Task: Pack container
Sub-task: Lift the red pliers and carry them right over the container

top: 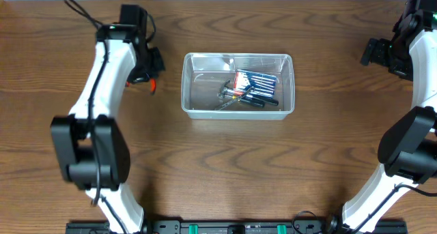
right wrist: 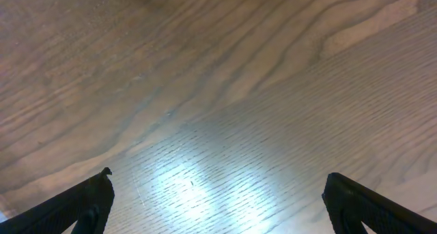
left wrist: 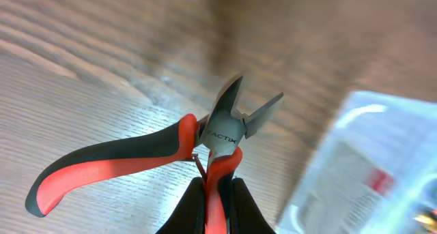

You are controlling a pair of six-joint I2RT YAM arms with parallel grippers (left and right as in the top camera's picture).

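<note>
While the brown wood-grain table [top: 225,166] runs under both my arms, with a pale strip along its far edge, my left hand [left wrist: 217,186] is clamped tight on one red handle of the single pair of red-and-black side cutters [left wrist: 222,128], steel nose pointing away, the other handle splayed left. My right hand [right wrist: 217,178] gapes wide over bare wood at the far right, holding nothing. One clear rectangular plastic container [top: 205,91] sits mid-table, just right of my left hand. Inside lie one blue-and-red screwdriver case [top: 259,80] and a few dark-handled tools I cannot count.
</note>
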